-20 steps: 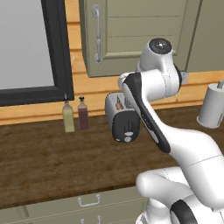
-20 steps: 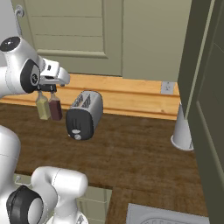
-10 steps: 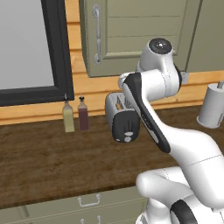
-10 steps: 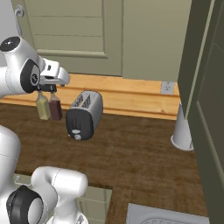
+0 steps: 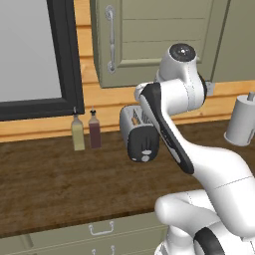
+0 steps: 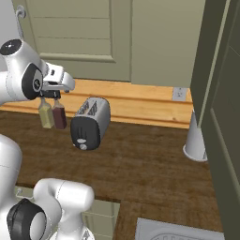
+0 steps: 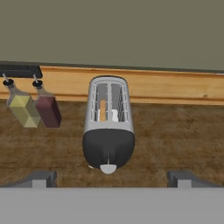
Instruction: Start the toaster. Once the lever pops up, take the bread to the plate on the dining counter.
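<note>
On the dark wood worktop (image 6: 140, 164), the toaster (image 6: 90, 123) is standing with its rounded black end face and pale knob (image 7: 108, 169) pointing toward the robot, its silver body running back toward the pale wood backsplash (image 6: 140, 105). Above it the gripper (image 7: 111, 178) is hanging with its jaws spread wide apart, gripping nothing, one fingertip showing on each side of the black end face in the hand view. Inside the left slot the bread (image 7: 102, 110) is sitting low, showing as an orange-brown strip. Just to the toaster's left, a yellow bottle (image 7: 22, 109) and a dark red bottle (image 7: 47, 109) are standing side by side against the backsplash. Well off to the right, a white paper towel roll (image 5: 240, 125) is standing upright.
</note>
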